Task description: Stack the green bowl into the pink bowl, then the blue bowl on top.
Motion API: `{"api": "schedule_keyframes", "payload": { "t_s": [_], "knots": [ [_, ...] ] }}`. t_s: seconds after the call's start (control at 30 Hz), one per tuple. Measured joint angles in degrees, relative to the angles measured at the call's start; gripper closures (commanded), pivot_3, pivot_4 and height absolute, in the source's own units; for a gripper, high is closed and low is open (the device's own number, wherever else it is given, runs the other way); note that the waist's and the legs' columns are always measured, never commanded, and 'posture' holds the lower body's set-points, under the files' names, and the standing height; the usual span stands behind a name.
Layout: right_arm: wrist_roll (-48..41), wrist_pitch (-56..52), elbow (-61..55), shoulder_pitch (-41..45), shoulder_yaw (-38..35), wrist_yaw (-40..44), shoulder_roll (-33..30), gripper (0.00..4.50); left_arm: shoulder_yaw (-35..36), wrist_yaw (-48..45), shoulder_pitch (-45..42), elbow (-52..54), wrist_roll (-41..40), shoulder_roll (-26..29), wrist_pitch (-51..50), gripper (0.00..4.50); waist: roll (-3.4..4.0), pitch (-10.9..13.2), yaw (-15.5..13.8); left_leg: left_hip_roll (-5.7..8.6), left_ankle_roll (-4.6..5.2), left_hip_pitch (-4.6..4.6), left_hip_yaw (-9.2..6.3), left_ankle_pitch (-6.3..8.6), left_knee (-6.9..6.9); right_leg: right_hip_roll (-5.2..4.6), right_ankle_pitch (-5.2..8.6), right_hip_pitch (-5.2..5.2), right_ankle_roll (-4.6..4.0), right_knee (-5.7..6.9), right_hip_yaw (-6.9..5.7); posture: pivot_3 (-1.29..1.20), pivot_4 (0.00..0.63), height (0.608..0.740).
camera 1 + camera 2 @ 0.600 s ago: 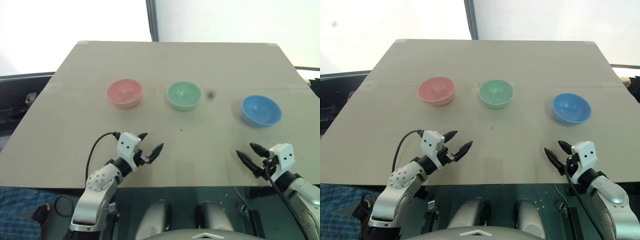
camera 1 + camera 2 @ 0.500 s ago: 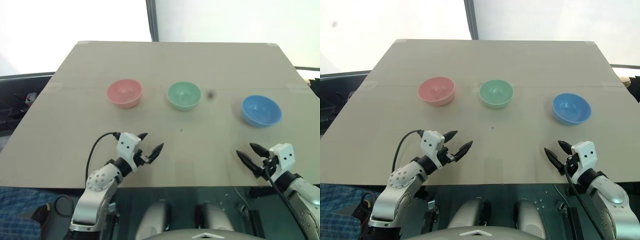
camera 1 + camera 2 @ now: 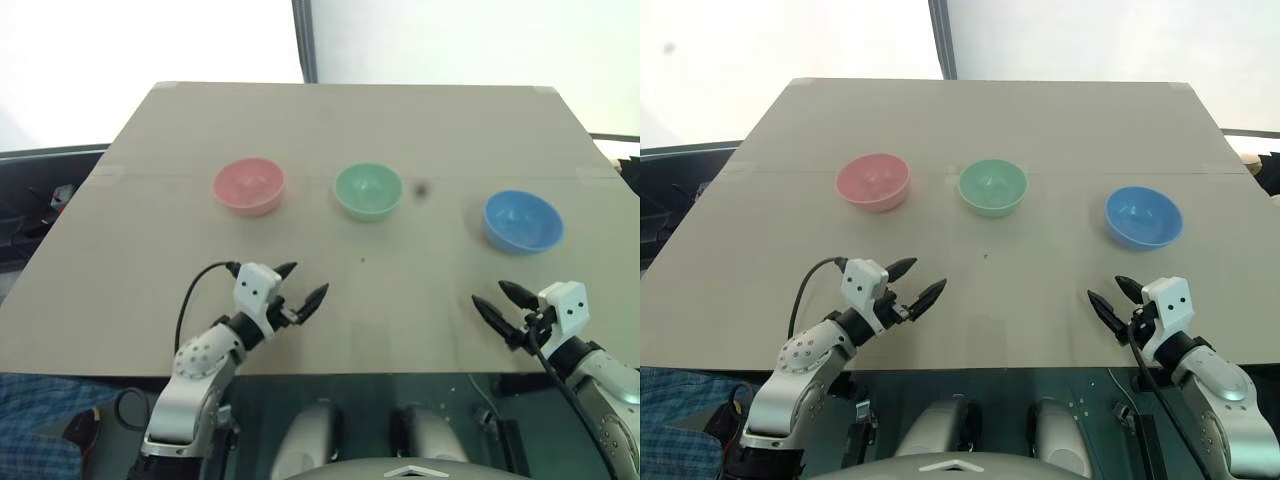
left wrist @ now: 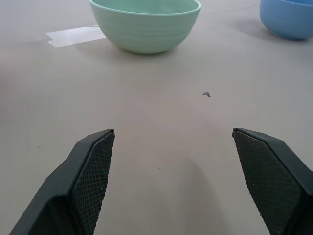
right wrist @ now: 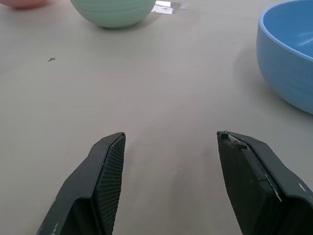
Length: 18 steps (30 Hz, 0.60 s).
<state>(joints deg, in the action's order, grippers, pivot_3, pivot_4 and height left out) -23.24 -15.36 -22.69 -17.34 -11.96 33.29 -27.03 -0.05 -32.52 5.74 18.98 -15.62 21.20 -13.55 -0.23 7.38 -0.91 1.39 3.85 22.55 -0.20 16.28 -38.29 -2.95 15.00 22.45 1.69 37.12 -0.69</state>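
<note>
Mid-table, three bowls sit in a row, all separate and upright: pink bowl [image 3: 249, 185] on the left, green bowl [image 3: 368, 190] in the middle, blue bowl [image 3: 522, 221] on the right and slightly nearer. Nothing stacked yet, so both steps remain: green into pink, then blue on top. Left gripper [image 3: 300, 287] hovers near the front edge of the table [image 3: 330, 120], jaws wide apart, empty, aimed roughly at green. Right gripper [image 3: 502, 300] sits just short of blue, jaws also apart, holding nothing. Neither touches a bowl. Task looks unstarted.
</note>
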Motion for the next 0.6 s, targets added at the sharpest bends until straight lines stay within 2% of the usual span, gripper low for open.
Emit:
{"api": "schedule_keyframes", "payload": {
  "t_s": [0.43,0.6],
  "knots": [
    [-0.3,-0.5,-0.2,-0.2,0.0,0.0,0.4,1.36,-0.1,-1.1,-0.3,-0.7,0.0,0.0,0.1,0.41,0.0,0.0,0.0,0.0,0.0,0.0,0.0,0.0,0.0,0.0,0.0,0.0,0.0,0.0,0.0,0.0,0.15,0.74],
    [-3.0,-0.3,-4.0,-0.5,0.1,2.2,0.4,1.36,-0.4,0.3,-1.7,-0.8,1.1,0.4,-1.4,0.41,0.0,0.0,0.0,0.0,0.01,0.0,0.0,0.0,0.0,0.01,-0.01,-0.01,0.01,0.0,0.0,0.0,0.15,0.74]
  ]
}}
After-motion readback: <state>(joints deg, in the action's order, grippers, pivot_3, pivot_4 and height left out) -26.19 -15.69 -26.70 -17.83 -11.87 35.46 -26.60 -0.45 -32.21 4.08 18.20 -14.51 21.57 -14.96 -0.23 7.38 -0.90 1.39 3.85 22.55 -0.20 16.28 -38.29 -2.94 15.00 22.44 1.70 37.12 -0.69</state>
